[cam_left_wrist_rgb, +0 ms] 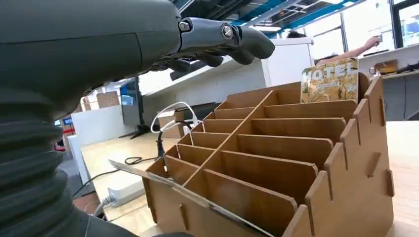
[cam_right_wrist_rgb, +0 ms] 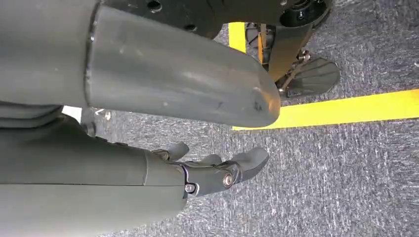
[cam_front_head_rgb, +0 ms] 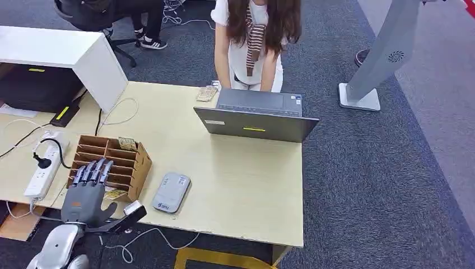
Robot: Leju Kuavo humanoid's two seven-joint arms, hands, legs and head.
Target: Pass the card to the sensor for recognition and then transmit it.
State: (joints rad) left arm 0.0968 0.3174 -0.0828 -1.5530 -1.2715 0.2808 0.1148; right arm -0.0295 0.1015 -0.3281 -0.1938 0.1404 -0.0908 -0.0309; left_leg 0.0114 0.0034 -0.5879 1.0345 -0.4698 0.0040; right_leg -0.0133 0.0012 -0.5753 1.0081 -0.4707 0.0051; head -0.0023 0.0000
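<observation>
Two hands belong to this moment, but the table [cam_front_head_rgb: 235, 185] comes first: a pale desk, every place below given relative to its wooden rack [cam_front_head_rgb: 120, 162].

Beyond the rack, at the far edge, a laptop [cam_front_head_rgb: 255, 117] stands open toward a person [cam_front_head_rgb: 252, 39]. Left of the rack lies a white power strip [cam_front_head_rgb: 45, 165]. Just right of the rack lies the grey sensor [cam_front_head_rgb: 172, 192], flat on the table.

The rack is a stepped, slotted organiser. One card [cam_left_wrist_rgb: 330, 80] stands upright in its rearmost slot, printed HOTEL; another card [cam_front_head_rgb: 115, 194] lies at the rack's near front edge.

Over the rack's near left slots hovers the left hand [cam_front_head_rgb: 88, 193], fingers spread, grasping nothing. The right hand [cam_right_wrist_rgb: 212, 170] hangs over grey carpet, well away from the rack, fingers loosely curved and apart, released.
</observation>
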